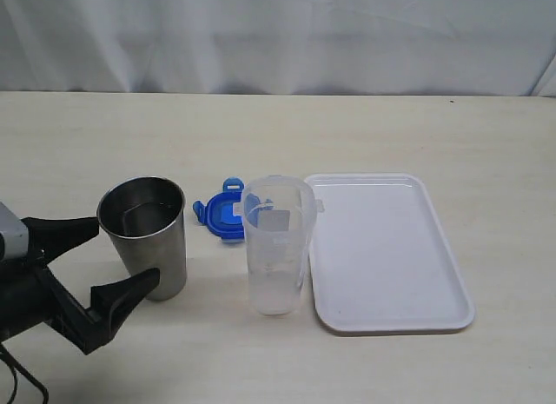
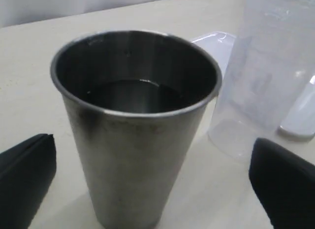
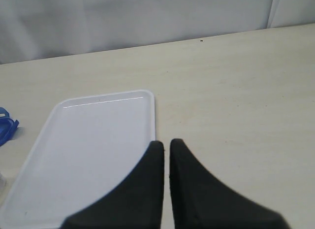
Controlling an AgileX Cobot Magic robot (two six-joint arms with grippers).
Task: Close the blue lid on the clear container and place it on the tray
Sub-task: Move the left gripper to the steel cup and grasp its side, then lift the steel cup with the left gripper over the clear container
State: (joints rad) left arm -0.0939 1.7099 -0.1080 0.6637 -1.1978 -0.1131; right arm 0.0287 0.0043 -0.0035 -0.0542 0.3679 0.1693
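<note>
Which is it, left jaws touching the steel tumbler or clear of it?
Apart. The left wrist view shows the left gripper open, with bare table visible between each jaw and the steel tumbler.

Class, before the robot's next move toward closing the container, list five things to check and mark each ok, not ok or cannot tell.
1. Container upright, mouth unobstructed: ok.
2. Lid on container: not ok; it lies on the table behind it.
3. Tray has room: ok.
4. Left gripper aimed at lid: not ok; open, facing the steel cup.
5. Right gripper ready to grasp: not ok; shut.
</note>
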